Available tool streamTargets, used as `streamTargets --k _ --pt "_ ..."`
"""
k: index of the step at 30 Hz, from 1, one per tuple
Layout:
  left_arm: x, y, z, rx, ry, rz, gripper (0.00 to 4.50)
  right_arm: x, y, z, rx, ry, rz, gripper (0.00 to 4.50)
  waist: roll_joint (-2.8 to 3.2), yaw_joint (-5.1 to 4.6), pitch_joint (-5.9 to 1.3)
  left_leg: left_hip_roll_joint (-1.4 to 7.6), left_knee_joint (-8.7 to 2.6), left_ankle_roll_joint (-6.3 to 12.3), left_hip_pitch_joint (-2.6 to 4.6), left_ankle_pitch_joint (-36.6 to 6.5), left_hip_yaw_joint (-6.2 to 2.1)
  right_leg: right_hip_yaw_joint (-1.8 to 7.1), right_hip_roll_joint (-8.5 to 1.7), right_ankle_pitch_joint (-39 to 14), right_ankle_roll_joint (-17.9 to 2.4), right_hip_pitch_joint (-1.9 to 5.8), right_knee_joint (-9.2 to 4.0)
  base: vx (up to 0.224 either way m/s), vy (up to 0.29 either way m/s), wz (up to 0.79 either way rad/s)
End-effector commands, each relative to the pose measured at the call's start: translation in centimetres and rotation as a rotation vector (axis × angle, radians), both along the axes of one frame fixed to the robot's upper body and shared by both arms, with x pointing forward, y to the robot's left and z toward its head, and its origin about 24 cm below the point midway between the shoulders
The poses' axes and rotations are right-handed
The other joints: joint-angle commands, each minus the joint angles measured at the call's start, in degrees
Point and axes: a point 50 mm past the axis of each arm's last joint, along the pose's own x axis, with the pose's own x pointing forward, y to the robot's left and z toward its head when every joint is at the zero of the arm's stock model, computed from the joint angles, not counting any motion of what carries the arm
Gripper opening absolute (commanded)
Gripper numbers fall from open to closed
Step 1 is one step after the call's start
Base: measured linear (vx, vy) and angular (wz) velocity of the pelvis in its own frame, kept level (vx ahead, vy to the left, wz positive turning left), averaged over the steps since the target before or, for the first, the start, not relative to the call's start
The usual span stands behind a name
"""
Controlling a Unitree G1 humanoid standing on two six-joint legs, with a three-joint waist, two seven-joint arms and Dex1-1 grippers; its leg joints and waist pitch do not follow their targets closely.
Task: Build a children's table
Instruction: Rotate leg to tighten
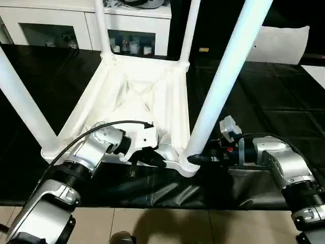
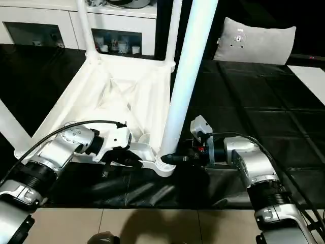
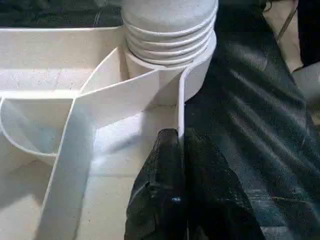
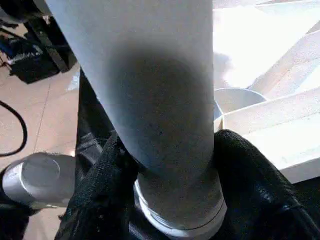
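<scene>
The children's table lies upside down: its white ribbed tabletop (image 1: 137,96) rests on the black cover with four white legs standing in the corner sockets. My left gripper (image 1: 152,157) is shut on the thin near rim wall (image 3: 181,107), one black finger (image 3: 160,165) on each side, close to the near right socket. The near right leg (image 1: 223,76) rises steeply from that socket. My right gripper (image 1: 195,159) grips this leg at its base, and its black fingers (image 4: 250,170) press both sides of the tube just above the threaded end.
The black-covered work table (image 1: 284,101) spreads out to the right and left. A white cabinet (image 1: 76,20) stands behind it, and a grey cushion (image 2: 254,40) lies at the back right. Tiled floor (image 1: 152,223) begins at the table's near edge.
</scene>
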Motion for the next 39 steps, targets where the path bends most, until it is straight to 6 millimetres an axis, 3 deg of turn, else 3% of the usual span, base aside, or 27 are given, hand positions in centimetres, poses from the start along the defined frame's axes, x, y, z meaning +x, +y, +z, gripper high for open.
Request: streamTargets --k 1,2,3,4,6,7,8,9,10,12,13,14,15,16,17,18,19,20,21,22,24,27,29,31,32,35,39 --pt "-0.2 -0.4 -0.7 0.002 0.043 0.047 0.0 -0.6 0.7 -0.4 0.04 0.034 0.001 2.07 -0.1 -0.26 -4.5 4.16 -4.14 1.43 0.91 -10.28 -1.65 3.64 -5.0 -14.9 -10.82 2.84 -4.22 0.0 0.0 0.0" --pt "-0.3 -0.9 -1.0 -0.003 0.073 0.103 0.0 0.2 1.1 -1.3 -0.026 0.015 -0.151 2.07 -0.06 -0.37 -4.43 4.08 -4.18 1.41 0.86 -10.23 -1.7 3.63 -5.06 -15.23 -10.86 2.79 -4.23 0.0 0.0 0.0" --pt "-0.3 -0.9 -1.0 -0.003 0.073 0.103 0.0 0.2 1.1 -1.3 -0.026 0.015 -0.151 2.06 0.21 -0.68 -4.17 3.98 -4.34 0.84 0.95 -11.46 -1.78 3.58 -5.03 -17.26 -10.5 2.59 -4.59 0.0 0.0 0.0" --pt "-0.2 -1.2 -1.1 -0.01 0.081 0.131 0.0 0.7 1.2 -1.7 -0.052 0.01 -0.234 2.06 0.05 -0.87 -4.02 3.84 -4.4 0.49 0.94 -12.4 -1.83 3.54 -5.09 -19.37 -9.97 2.62 -4.88 0.0 0.0 0.0" --pt "0.1 -2.4 -1.2 -0.039 0.092 0.22 0.0 1.9 1.7 -2.3 -0.07 0.029 -0.432 2.03 0.01 -2.16 -3.52 3.45 -4.46 -1.08 1.26 -17.0 -2.27 3.0 -5.32 -30.6 -6.62 2.48 -6.26 0.0 0.0 0.0" --pt "0.3 -2.9 -1.2 -0.049 0.096 0.252 0.0 2.3 1.8 -2.4 -0.074 0.04 -0.499 2.02 0.05 -2.65 -3.33 3.35 -4.45 -1.41 1.37 -18.19 -2.34 2.79 -5.25 -33.31 -5.74 2.4 -6.55 0.0 0.0 0.0" --pt "0.6 -3.7 -1.2 -0.063 0.099 0.303 0.0 2.9 2.2 -2.5 -0.068 0.062 -0.6 2.0 -0.08 -3.5 -3.11 3.05 -4.12 -2.02 1.78 -20.65 -2.63 2.1 -5.29 -38.75 -3.62 2.19 -7.58 0.0 0.0 0.0" --pt "0.7 -4.2 -1.1 -0.07 0.101 0.334 0.0 3.2 2.5 -2.5 -0.065 0.078 -0.661 1.99 0.27 -4.32 -3.15 2.84 -3.8 -2.46 2.3 -22.48 -2.9 1.2 -5.34 -42.07 -1.97 2.09 -8.45 0.0 0.0 0.0" --pt "1.0 -4.8 -1.0 -0.079 0.099 0.37 0.0 3.6 2.8 -2.5 -0.06 0.089 -0.726 1.99 0.2 -4.81 -3.29 2.82 -3.73 -2.61 2.08 -22.93 -3.08 0.73 -5.42 -42.36 -1.12 2.41 -8.66 0.0 0.0 0.0" --pt "1.8 -6.1 -0.6 -0.106 0.082 0.458 0.0 4.2 3.7 -2.3 -0.048 0.107 -0.829 1.99 1.64 -6.15 -3.56 3.9 -4.56 -3.16 1.88 -27.08 -4.39 -0.91 -5.33 -37.63 -0.85 3.49 -9.02 0.0 0.0 0.0" --pt "2.1 -6.7 -0.4 -0.118 0.066 0.496 0.0 4.5 4.3 -2.2 -0.033 0.103 -0.848 1.99 1.86 -6.6 -3.5 4.1 -4.83 -3.1 2.0 -29.18 -4.55 -1.37 -5.13 -35.69 -0.95 3.53 -9.08 0.0 0.0 0.0" --pt "2.2 -6.7 -0.4 -0.119 0.065 0.499 0.0 4.5 4.3 -2.1 -0.031 0.102 -0.849 1.99 2.08 -7.28 -3.52 5.13 -5.83 -3.66 1.94 -34.82 -5.03 -1.64 -4.92 -30.17 -1.28 4.34 -8.13 0.0 0.0 0.0" --pt "2.2 -6.7 -0.4 -0.119 0.065 0.499 0.0 4.5 4.3 -2.1 -0.031 0.102 -0.849 1.99 2.08 -7.28 -3.52 5.13 -5.83 -3.66 1.94 -34.82 -5.03 -1.64 -4.92 -30.17 -1.28 4.34 -8.13 0.0 0.0 0.0" --pt "2.4 -7.2 -0.2 -0.125 0.047 0.521 0.0 4.7 4.8 -2.0 -0.023 0.089 -0.869 2.34 2.01 -7.14 -3.52 4.9 -5.84 -3.78 2.32 -35.61 -4.72 -1.01 -5.34 -29.33 -2.01 3.91 -8.09 0.0 0.0 0.0" --pt "2.5 -7.4 -0.1 -0.117 0.018 0.516 0.0 4.8 5.2 -1.7 0.006 0.075 -0.858 2.55 1.78 -7.02 -3.32 3.96 -5.0 -3.73 2.9 -34.06 -4.23 -1.16 -5.9 -32.53 -2.12 3.08 -9.21 0.0 0.0 0.0" --pt "2.6 -7.4 0.0 -0.094 -0.031 0.495 0.0 4.7 5.4 -1.3 0.056 0.063 -0.841 2.68 1.36 -6.78 -3.4 3.12 -4.03 -2.77 3.08 -30.3 -3.8 -1.51 -6.42 -36.32 -1.06 2.88 -10.32 0.0 0.0 0.0" --pt "2.5 -7.2 -0.1 -0.09 -0.038 0.48 0.0 4.5 5.1 -1.2 0.055 0.036 -0.817 2.68 1.34 -6.58 -3.48 3.03 -3.86 -2.3 2.89 -28.34 -3.76 -1.53 -6.65 -36.84 -0.75 3.14 -10.46 0.0 0.0 0.0" --pt "2.4 -6.9 -0.1 -0.087 -0.041 0.463 0.0 4.2 4.6 -1.1 0.044 -0.003 -0.785 2.79 1.4 -6.12 -3.55 3.25 -4.09 -1.51 2.39 -25.52 -3.64 -1.3 -6.59 -35.69 -0.47 3.42 -10.3 0.0 0.0 0.0" --pt "2.3 -6.7 -0.2 -0.085 -0.049 0.443 0.0 4.0 4.1 -1.2 0.027 -0.021 -0.767 2.96 1.43 -5.9 -3.65 3.44 -4.24 -1.32 2.37 -24.75 -3.54 -1.11 -6.45 -34.28 -0.63 3.38 -10.09 0.0 0.0 0.0" --pt "2.1 -6.3 -0.3 -0.075 -0.048 0.42 0.0 3.8 3.5 -1.3 0.01 -0.042 -0.752 3.09 1.57 -5.48 -3.78 3.87 -4.64 -1.02 2.37 -23.93 -3.54 -0.62 -6.25 -30.89 -1.61 3.26 -9.49 0.0 0.0 0.0" --pt "1.8 -5.6 -0.6 -0.047 -0.066 0.364 0.0 3.4 2.1 -1.3 -0.004 -0.068 -0.729 3.14 1.25 -4.77 -4.28 4.33 -5.16 -0.41 1.46 -19.91 -3.36 0.34 -6.11 -22.05 -4.66 3.82 -7.83 0.0 0.0 0.0" --pt "1.4 -4.8 -1.0 -0.027 -0.063 0.314 0.0 2.9 0.6 -0.9 0.01 -0.083 -0.689 3.26 0.78 -3.98 -4.29 4.07 -4.94 0.58 1.66 -16.46 -2.62 1.29 -5.91 -19.24 -7.25 3.27 -7.07 0.0 0.0 0.0" --pt "1.0 -4.0 -1.1 -0.02 -0.052 0.258 0.0 2.2 -0.9 -0.1 0.004 -0.128 -0.605 3.59 0.97 -2.7 -4.71 4.05 -4.71 2.19 1.33 -12.64 -2.4 1.71 -6.03 -17.77 -8.13 3.74 -6.51 0.0 0.0 0.0" --pt "0.8 -3.8 -1.0 -0.023 -0.069 0.209 0.0 2.0 -1.5 0.1 -0.008 -0.156 -0.566 3.65 0.86 -2.06 -4.98 4.06 -4.6 3.28 0.81 -8.48 -2.32 1.76 -5.67 -11.7 -9.03 3.94 -5.51 0.0 0.0 0.0" --pt "0.4 -3.5 -1.0 -0.019 -0.075 0.136 0.0 1.7 -2.2 0.7 -0.016 -0.199 -0.516 3.65 0.83 -1.93 -4.78 3.99 -4.51 3.86 0.67 -7.64 -2.25 1.83 -5.68 -10.22 -9.67 3.7 -5.32 0.0 0.0 0.0" --pt "0.0 -2.7 -1.0 0.016 -0.067 0.047 0.0 0.7 -2.7 1.6 0.026 -0.206 -0.353 3.65 0.93 -1.45 -4.75 4.01 -4.44 4.48 0.73 -8.68 -2.15 1.73 -5.67 -12.41 -9.44 3.88 -5.39 0.0 0.0 0.0" --pt "-0.3 -2.4 -0.8 0.016 -0.049 -0.025 0.0 -0.2 -2.9 1.6 -0.019 -0.191 -0.204 3.48 0.83 -1.19 -4.48 4.24 -4.62 3.34 0.99 -11.17 -2.2 1.5 -5.5 -17.22 -8.66 3.72 -5.93 0.0 0.0 0.0"
